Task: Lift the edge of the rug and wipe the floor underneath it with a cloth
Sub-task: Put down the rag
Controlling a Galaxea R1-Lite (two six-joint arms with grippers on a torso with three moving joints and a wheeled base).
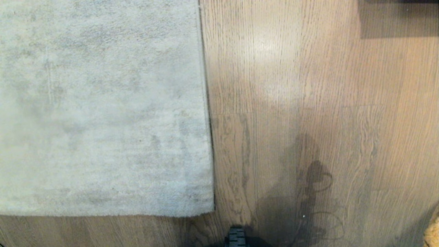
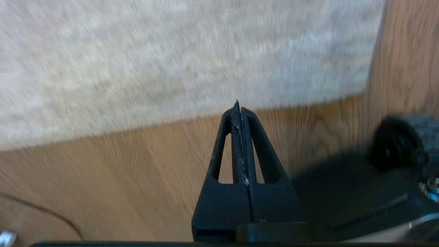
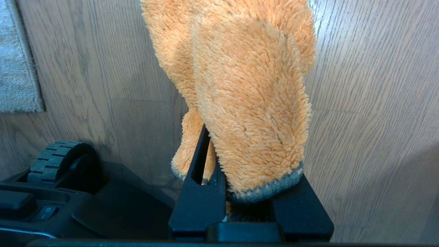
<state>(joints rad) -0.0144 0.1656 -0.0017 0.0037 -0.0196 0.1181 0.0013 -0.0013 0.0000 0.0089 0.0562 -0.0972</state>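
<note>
Wood floor (image 3: 377,103) lies beneath the right end effector (image 3: 240,192), clamped on the cloth (image 3: 247,103).

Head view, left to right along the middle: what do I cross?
Rug → rug edge → floor, with the cloth only peeking in at the bottom right corner.

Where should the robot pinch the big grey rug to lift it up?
Probably at the rug edge, the thin straight border beside the bare floor. The rug lies flat, so the left pincer, now shut and empty, would best open, come in low from the floor side and slip one finger under the border. The right pincer holds the cloth.
</note>
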